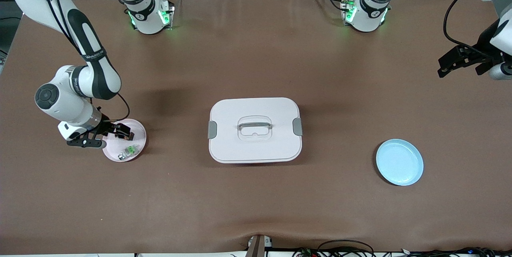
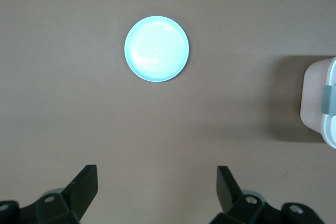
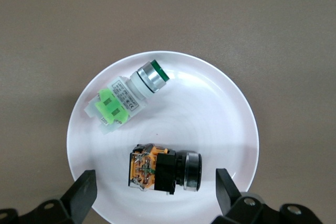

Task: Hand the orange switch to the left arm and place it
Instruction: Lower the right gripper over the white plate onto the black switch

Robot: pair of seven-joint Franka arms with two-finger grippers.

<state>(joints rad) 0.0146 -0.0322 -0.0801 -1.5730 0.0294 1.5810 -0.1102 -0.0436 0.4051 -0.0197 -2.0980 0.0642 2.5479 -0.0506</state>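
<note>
From my front view the right gripper covers part of the pink plate, so I see only part of the orange switch there; the right wrist view shows it whole. The left arm runs off the frame edge. In the left wrist view the box is cut off, one corner and one clasp showing. Both wrist views crop their own fingers.

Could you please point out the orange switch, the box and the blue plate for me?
orange switch (image 3: 157, 169): right wrist view, on its black body.
box (image 1: 255, 147): front view, on the bare lid below the handle.
blue plate (image 1: 399, 162): front view, on its bare centre.
</note>
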